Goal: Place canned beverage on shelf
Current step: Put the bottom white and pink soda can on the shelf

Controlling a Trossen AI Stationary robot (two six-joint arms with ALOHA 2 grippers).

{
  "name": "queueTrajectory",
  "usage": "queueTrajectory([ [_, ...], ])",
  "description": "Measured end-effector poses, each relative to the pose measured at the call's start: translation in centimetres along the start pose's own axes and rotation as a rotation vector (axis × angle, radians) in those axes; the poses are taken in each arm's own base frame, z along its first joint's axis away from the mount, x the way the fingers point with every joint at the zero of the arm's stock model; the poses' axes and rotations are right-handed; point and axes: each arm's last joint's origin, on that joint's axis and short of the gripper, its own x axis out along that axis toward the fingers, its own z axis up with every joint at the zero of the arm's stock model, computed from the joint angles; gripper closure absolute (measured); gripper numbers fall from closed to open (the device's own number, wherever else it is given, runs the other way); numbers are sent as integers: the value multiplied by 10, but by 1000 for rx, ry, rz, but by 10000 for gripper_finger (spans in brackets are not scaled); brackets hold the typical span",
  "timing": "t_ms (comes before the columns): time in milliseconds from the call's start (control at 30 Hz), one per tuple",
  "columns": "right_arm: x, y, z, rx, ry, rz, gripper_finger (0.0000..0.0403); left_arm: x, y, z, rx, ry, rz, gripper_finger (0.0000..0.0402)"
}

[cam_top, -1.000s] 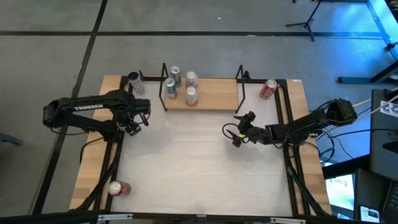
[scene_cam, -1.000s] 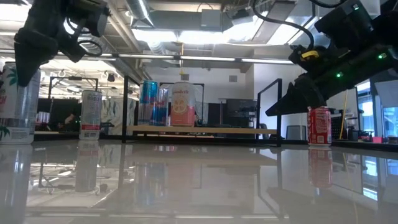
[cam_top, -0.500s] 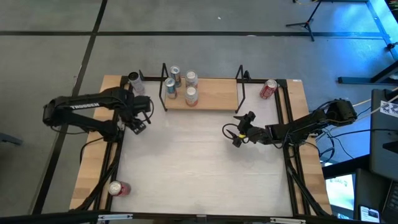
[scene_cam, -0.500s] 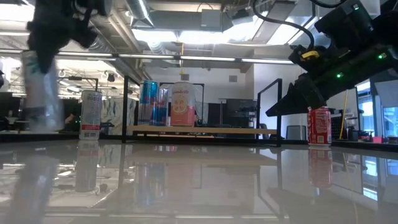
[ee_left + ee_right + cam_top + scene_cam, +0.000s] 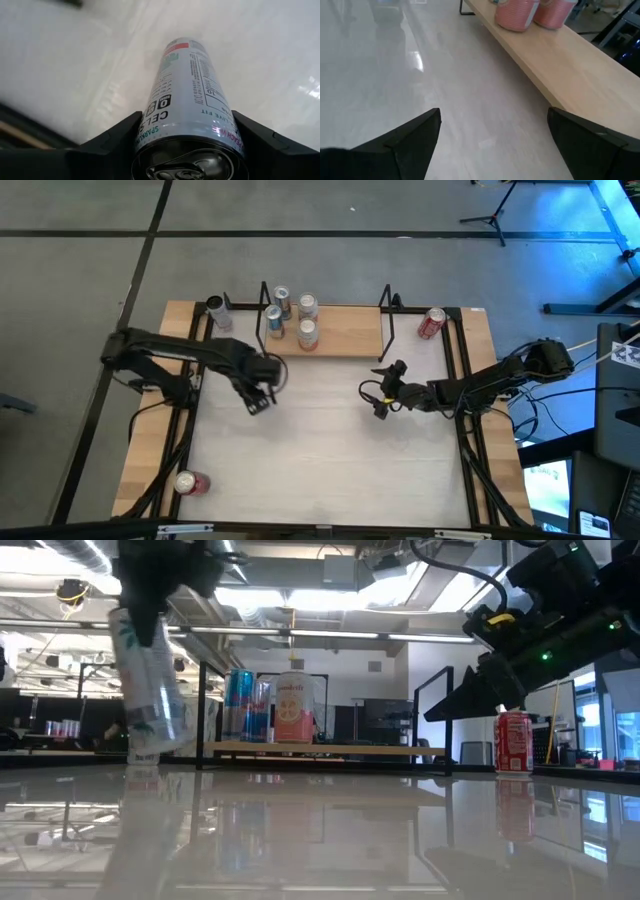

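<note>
My left gripper [image 5: 260, 390] hangs over the middle-left of the table, shut on a slim white can [image 5: 148, 680] that also fills the left wrist view [image 5: 192, 95]. The shelf [image 5: 345, 342], a light-wood board in a black frame, stands at the far edge. Several cans [image 5: 307, 332] stand upright on its left half. My right gripper [image 5: 384, 387] waits open to the right of the table's middle, its fingers [image 5: 415, 135] pointing toward the shelf board [image 5: 570, 75]. My left gripper pinches the white can between its two fingers, one on each side of the wall just below the top rim [image 5: 155, 125]. The fingers come from above, pointing down. The can hangs below them, tilted, its bottom end [image 5: 165, 740] clear of the table.
A grey can [image 5: 217, 310] stands left of the shelf and a red can [image 5: 431, 323] right of it. Another red can [image 5: 188, 482] stands near the front left corner. The shelf's right half is bare board, and the white tabletop [image 5: 320, 440] spreads between the arms.
My left gripper has carried the white can from the table's left side toward its middle, rising a little. The can, upright a second ago, now hangs tilted.
</note>
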Motion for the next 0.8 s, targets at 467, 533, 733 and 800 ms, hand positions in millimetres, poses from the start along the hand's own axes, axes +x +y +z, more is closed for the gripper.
queueTrajectory([
  [467, 0, 3, 5, 13, -34, 109, 36, 25, -67, 62, 145, 20, -50, 158],
  [533, 0, 3, 5, 13, -34, 109, 36, 26, -72, 67, 153, 18, -76, 158],
  [733, 0, 3, 4, 12, -33, 109, 36, 27, -78, 74, 154, 15, -101, 158],
  [800, 0, 3, 4, 12, -33, 109, 36, 26, -79, 75, 152, 4, -108, 158],
])
